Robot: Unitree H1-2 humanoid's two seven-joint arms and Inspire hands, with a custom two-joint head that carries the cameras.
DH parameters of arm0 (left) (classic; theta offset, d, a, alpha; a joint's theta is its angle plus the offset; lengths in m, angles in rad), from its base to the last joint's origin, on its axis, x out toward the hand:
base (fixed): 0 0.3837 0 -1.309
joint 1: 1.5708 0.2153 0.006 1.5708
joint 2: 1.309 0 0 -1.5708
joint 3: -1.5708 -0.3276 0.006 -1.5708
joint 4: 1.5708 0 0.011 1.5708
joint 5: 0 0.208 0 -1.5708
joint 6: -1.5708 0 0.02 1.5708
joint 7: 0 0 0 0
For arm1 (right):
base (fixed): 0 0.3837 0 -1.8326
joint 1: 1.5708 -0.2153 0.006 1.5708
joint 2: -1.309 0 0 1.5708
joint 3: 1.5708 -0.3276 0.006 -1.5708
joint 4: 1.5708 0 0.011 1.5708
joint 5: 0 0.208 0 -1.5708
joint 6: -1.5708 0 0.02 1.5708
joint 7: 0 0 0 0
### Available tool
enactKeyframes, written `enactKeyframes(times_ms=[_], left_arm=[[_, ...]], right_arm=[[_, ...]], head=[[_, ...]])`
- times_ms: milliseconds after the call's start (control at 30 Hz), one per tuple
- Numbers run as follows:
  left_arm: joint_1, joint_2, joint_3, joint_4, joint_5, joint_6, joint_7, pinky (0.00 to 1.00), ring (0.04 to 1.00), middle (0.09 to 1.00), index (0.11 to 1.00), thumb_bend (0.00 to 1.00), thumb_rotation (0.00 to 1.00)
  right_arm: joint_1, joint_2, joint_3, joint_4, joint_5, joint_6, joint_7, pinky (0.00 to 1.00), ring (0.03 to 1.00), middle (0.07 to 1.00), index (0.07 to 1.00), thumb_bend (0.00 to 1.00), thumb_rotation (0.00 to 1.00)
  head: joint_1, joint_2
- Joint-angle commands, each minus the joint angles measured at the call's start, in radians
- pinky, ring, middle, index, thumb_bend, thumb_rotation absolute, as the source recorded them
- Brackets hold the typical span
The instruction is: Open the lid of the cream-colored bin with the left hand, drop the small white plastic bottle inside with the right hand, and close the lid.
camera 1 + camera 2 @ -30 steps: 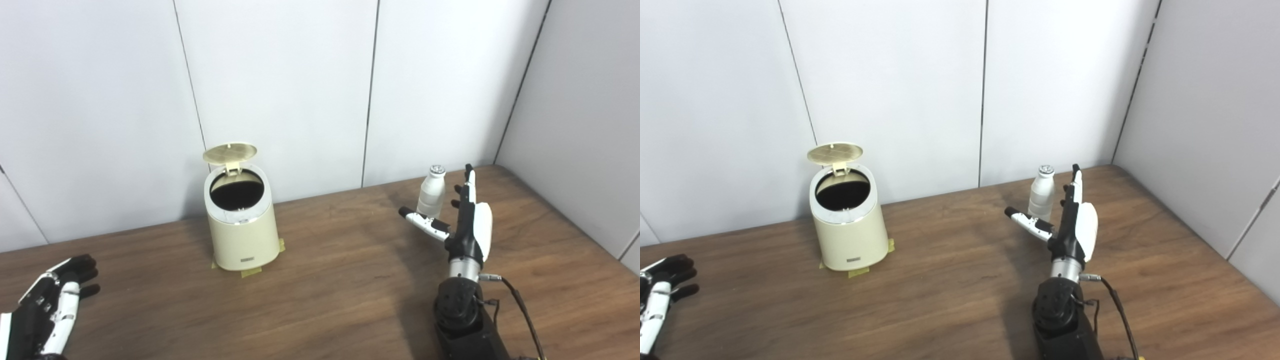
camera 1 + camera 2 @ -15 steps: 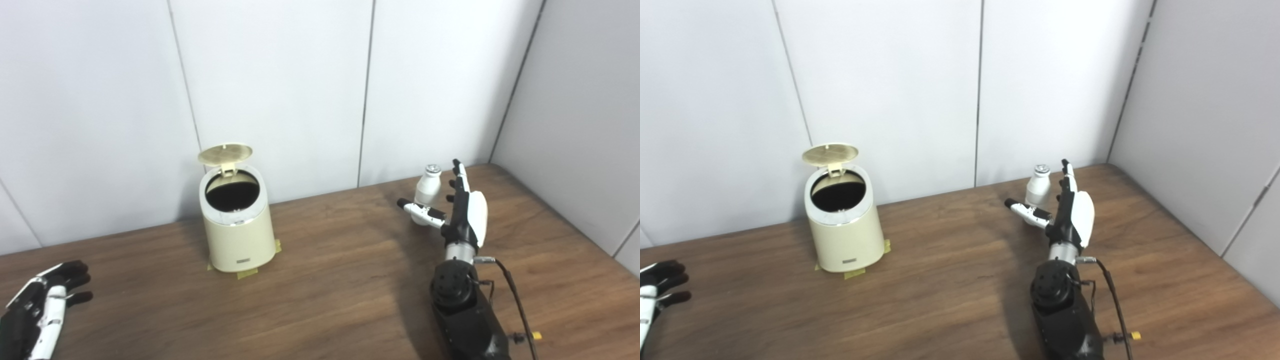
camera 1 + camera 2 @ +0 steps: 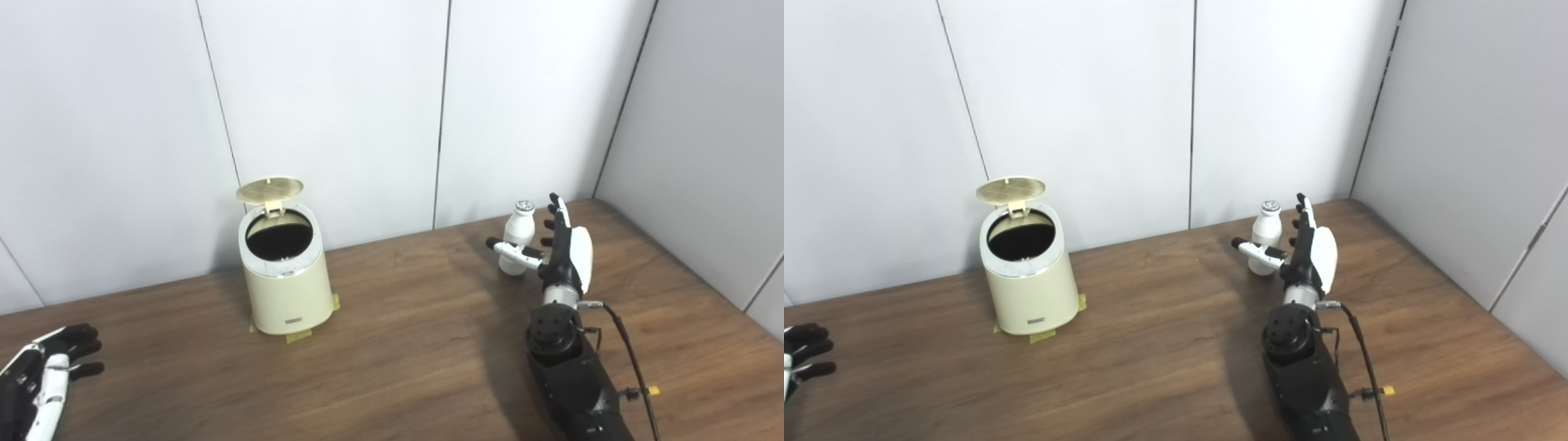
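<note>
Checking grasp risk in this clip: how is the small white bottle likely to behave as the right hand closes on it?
The small white bottle stands tall and narrow, so a sideways nudge from the open right hand could tip it. It is round, so once down it would probably roll. Its smooth plastic may be slippery.

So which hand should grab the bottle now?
The right hand. It is open right beside the bottle, thumb across its front. The left hand is far off at the table's near left corner.

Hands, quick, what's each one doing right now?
Left hand: partly closed, holding nothing, low near the table edge.
Right hand: open beside the white bottle, fingers spread, not yet gripping it.
</note>
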Motion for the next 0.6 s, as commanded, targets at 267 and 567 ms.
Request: enactKeyframes(times_ms=[267,567], left_arm=[[-0.037,0.019,0.008,-0.026,-0.016,-0.029,-0.008,0.58,0.683,0.677,0.645,0.20,0.58],[-0.037,0.017,0.010,-0.027,-0.009,-0.033,0.000,0.57,0.674,0.672,0.642,0.21,0.58]], right_arm=[[-0.057,-0.041,0.012,0.042,0.018,-0.032,0.007,0.68,0.776,0.817,0.836,0.83,0.26],[-0.050,-0.042,0.017,0.045,0.027,-0.022,0.009,0.66,0.757,0.795,0.825,0.85,0.29]], head=[[-0.002,0.001],[0.001,0.005]])
